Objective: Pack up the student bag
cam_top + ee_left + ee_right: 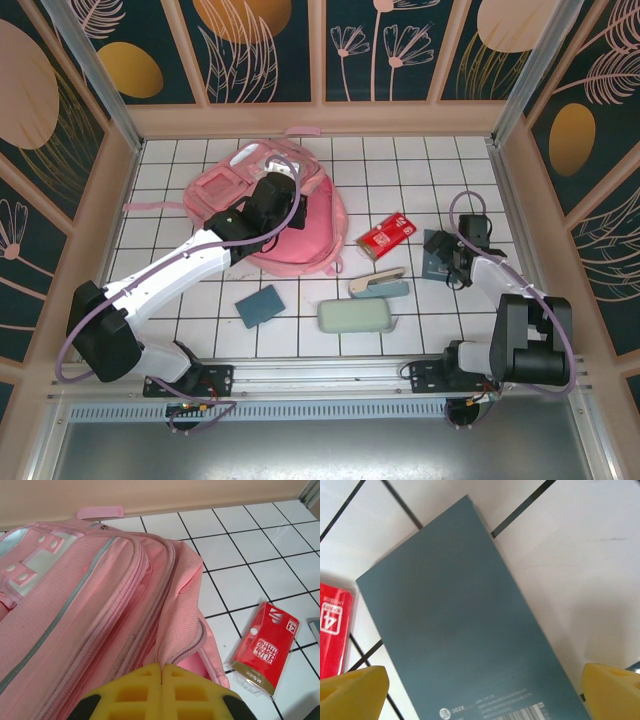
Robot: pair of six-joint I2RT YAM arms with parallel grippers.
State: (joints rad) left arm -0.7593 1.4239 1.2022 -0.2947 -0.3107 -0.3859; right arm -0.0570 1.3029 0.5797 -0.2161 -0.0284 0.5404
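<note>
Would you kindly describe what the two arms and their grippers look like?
Both arms have white links between bulky black joints: the left arm and the right arm. A lilac cable loops along each. The left gripper and the right gripper carry yellow fingers; the left ones show a moulded grid of square recesses.

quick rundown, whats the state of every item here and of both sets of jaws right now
student bag, lying front up, unzipped wide, front panel pulled back
left gripper, jaws shut at that pulled-back panel
right gripper, jaws wide open over the teal box
teal box, flat on the table, not gripped
red packet, flat, apart from the bag
teal notebook, closed, flat
green case, closed, flat
beige and blue item, lying loose
</note>
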